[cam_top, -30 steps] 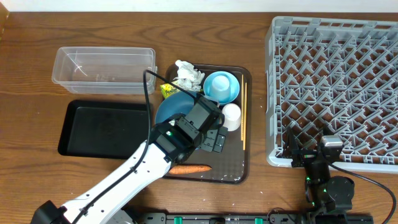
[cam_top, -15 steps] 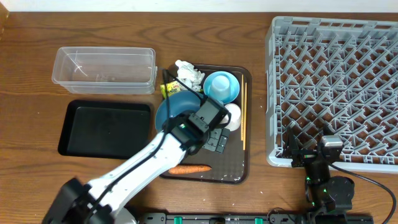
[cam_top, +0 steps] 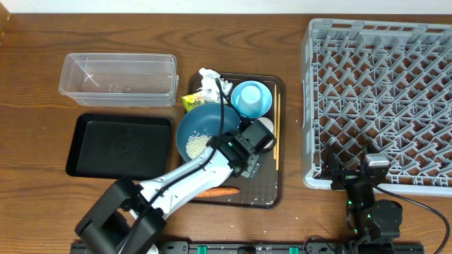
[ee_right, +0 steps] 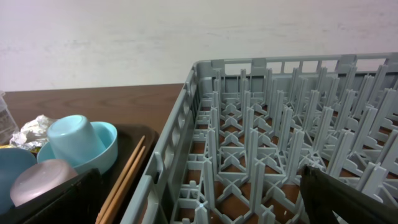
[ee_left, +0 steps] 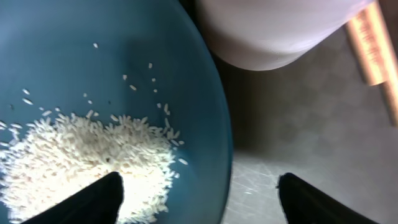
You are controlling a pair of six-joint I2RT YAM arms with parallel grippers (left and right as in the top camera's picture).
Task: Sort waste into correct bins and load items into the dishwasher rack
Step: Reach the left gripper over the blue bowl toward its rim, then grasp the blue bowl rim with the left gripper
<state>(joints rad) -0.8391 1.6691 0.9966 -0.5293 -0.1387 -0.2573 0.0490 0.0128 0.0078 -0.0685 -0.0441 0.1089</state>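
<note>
L gripper [ee_left: 199, 199] has its fingers wide. One tip is over the rice [ee_left: 81, 155] inside the blue bowl [cam_top: 201, 130], the other outside over the brown tray [cam_top: 265, 192], so the bowl's rack-side rim sits between them. Nothing pinched yet, far as I can see. White cup [cam_top: 263, 131] is just beside that same bit of rim, w/ the chopsticks [cam_top: 277, 127] a little further out from the bowl. Light-blue cup [cam_top: 251, 97], tissue [cam_top: 212, 83] and wrapper [cam_top: 191, 103] crowd the bowl's far edge. Carrot [cam_top: 215, 191] lies near its front edge. Clear tub [cam_top: 119, 99] and black tray [cam_top: 120, 144] are on the bowl's other side, away from the rack [cam_top: 381, 92]. R gripper [ee_right: 199, 202] sits well apart from the bowl at the rack's near edge, fingers fully wide, empty.

Risks, imo:
- The grip would be on one bit of rim only, w/ loose rice inside, so any tilt on the lift sends grains over the tray.
- The outer finger could knock the white cup, it's that close.
- If the bowl goes to the rack before it's emptied, the rice ends up in the rack.

Vs. a sec ago: L arm lay across the bowl and hid most of it. Now the wrist has swung out to the rim by the white cup, and the rice shows from above. R arm, cups, carrot: same spots.
</note>
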